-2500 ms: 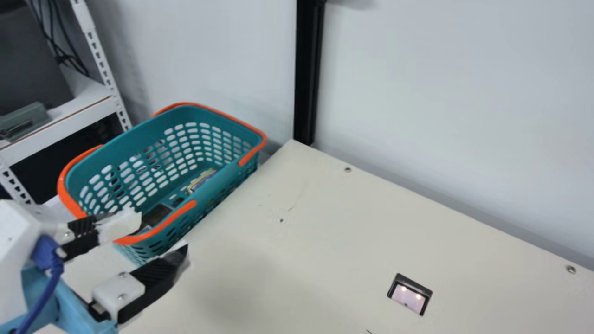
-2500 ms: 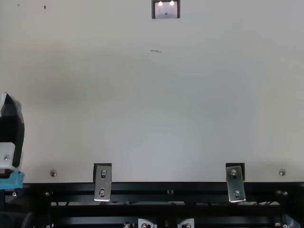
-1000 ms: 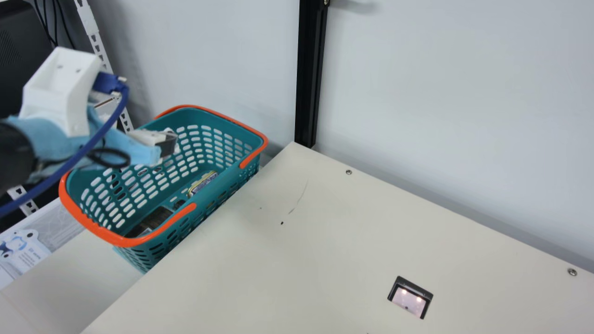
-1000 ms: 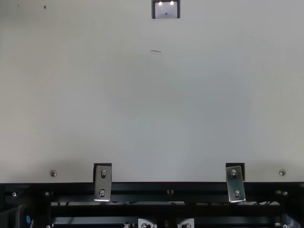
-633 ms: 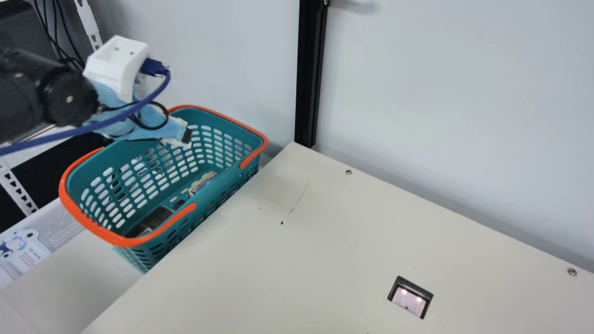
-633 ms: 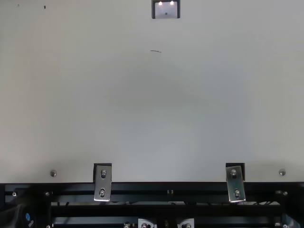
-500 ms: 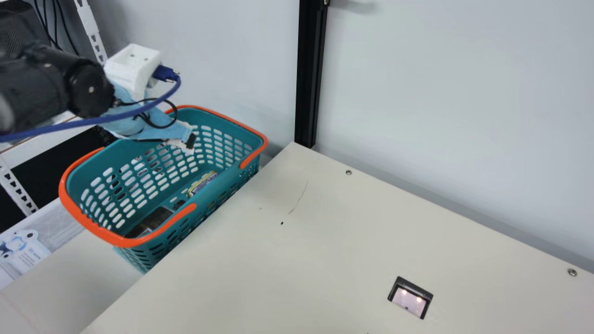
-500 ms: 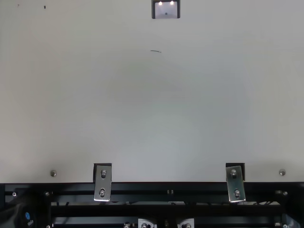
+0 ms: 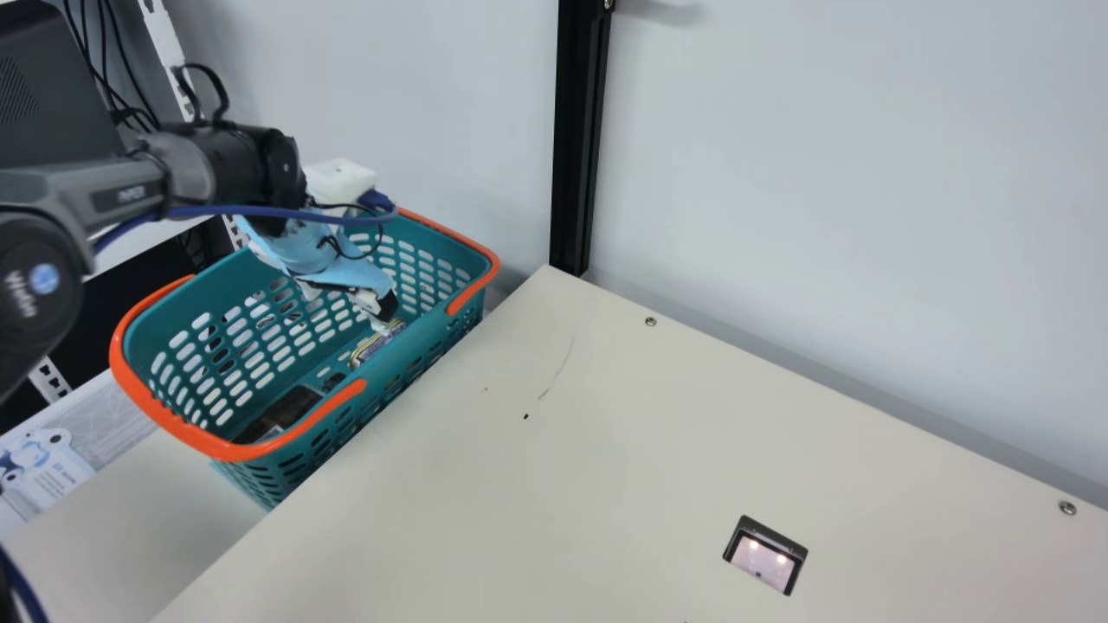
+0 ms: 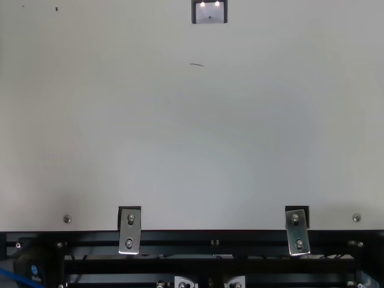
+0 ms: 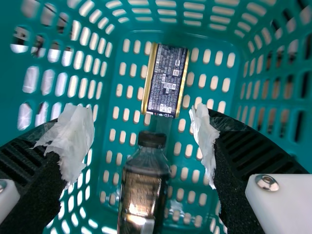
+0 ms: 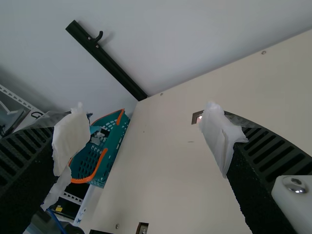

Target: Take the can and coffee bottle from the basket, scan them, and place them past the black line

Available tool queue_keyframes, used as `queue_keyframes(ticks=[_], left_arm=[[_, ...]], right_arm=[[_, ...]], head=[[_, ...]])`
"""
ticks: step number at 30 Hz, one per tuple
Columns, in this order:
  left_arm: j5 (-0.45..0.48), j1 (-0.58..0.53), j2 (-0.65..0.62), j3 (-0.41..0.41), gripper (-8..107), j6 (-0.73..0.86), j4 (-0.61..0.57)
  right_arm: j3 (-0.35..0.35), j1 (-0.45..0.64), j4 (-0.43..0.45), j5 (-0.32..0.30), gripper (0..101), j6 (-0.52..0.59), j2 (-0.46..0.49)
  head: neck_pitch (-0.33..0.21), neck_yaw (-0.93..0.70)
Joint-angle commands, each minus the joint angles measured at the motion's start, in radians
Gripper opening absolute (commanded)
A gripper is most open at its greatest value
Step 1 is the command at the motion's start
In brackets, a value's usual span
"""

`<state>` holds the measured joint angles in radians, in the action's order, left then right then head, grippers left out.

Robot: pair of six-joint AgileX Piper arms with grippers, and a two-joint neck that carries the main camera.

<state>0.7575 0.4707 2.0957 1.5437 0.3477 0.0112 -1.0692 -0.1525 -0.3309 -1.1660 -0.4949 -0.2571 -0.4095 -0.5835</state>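
Picking barely begun, scanning and placing left

The basket (image 9: 234, 452) is around the left gripper's (image 11: 141, 127) spread, empty fingers; the right gripper (image 12: 146, 127), also open and empty, is well apart. Below the left fingertips lie the coffee bottle (image 11: 144, 195) and can (image 11: 167, 80), both ungrasped.

Main view slants down; left wrist view shares basket (image 9: 420, 329), closer.
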Motion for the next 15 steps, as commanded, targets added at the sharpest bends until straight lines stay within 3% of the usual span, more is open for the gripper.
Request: queue_keyframes(ticks=[1,8,15], left_arm=[[0.026,0.011,0.124,0.101,90,0.079,-0.024],[0.105,0.034,0.289,0.283,90,0.184,-0.084],[0.174,0.035,0.397,0.412,90,0.245,-0.133]], right_arm=[[0.0,0.0,0.0,0.0,101,0.0,0.0],[0.0,0.0,0.0,0.0,101,0.0,0.0],[0.0,0.0,0.0,0.0,101,0.0,0.0]], head=[[-0.023,-0.011],[-0.023,-0.011],[-0.023,-0.011]])
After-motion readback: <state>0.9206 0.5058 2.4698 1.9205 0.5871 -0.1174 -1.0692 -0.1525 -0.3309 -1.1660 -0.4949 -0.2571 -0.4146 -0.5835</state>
